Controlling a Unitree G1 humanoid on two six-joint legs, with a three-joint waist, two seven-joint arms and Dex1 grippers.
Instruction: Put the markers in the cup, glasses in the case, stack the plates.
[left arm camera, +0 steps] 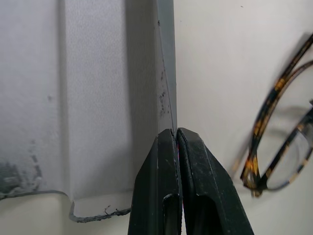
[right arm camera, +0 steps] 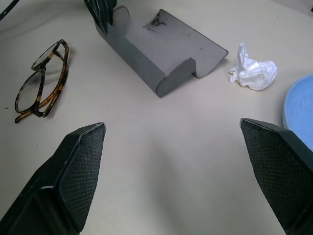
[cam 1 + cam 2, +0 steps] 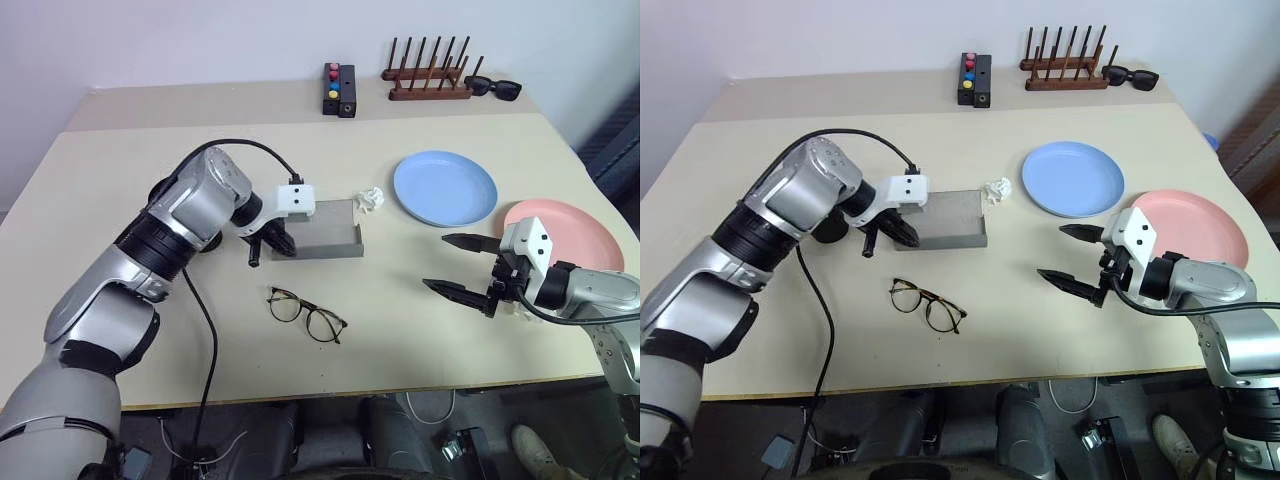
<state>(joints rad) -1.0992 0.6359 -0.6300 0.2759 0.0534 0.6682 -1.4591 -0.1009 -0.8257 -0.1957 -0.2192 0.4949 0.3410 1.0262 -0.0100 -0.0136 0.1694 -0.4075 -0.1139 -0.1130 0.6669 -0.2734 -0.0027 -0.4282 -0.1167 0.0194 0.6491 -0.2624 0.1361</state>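
Left hand [image 3: 272, 243]: black fingers pressed together at the near left end of the case, pinching its thin edge as far as the wrist view lets me judge.
Case [image 3: 335, 230]: grey rectangular hard-shell glasses case, lying mid-surface, long axis running left to right.
Glasses [image 3: 306, 313]: round clear-lens eyeglasses with tortoiseshell frame, flat on the beige surface [image 3: 120, 200], just nearer the robot than the case, apart from it; long axis slightly diagonal.
Key relation: glasses lie below and a little right of the left hand, clearly nearer to it than to the right.
Plates: light blue round plate [image 3: 445, 188], then salmon pink plate [image 3: 570, 232], side by side, unstacked.
Right hand [image 3: 455, 265]: fingers spread wide, empty, hovering before the pink plate.
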